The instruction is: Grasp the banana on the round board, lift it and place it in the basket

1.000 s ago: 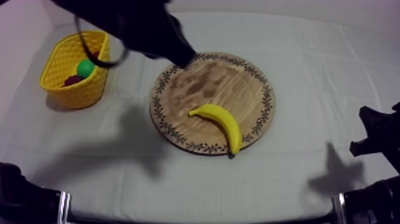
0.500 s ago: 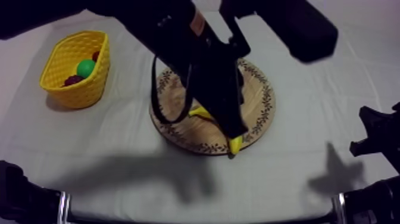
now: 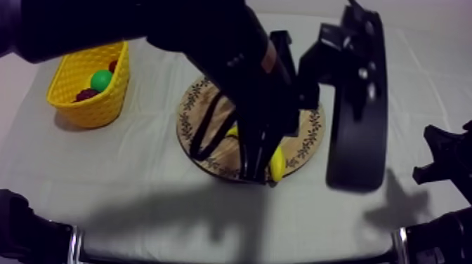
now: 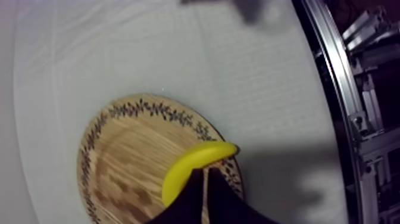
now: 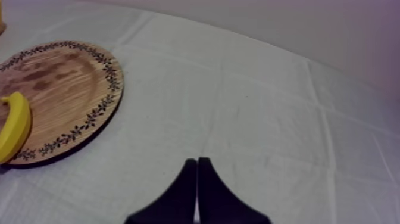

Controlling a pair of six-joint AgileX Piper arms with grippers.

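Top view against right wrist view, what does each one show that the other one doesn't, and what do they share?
Top view: the yellow basket with toy fruit in it, and the left arm hanging over the wooden board. Right wrist view: the right gripper, fingers together as a narrow wedge above bare cloth. Shared: the board with the banana lying on it.

You are working in dim, soft overhead light, with a violet cast along the far edge of the grey-white cloth (image 3: 126, 154). In the top view the black left arm (image 3: 225, 49) is a dark silhouette over the round wooden board with a patterned rim (image 3: 311, 137). It throws a broad, soft shadow toward the near edge. The right wrist view is evenly lit.
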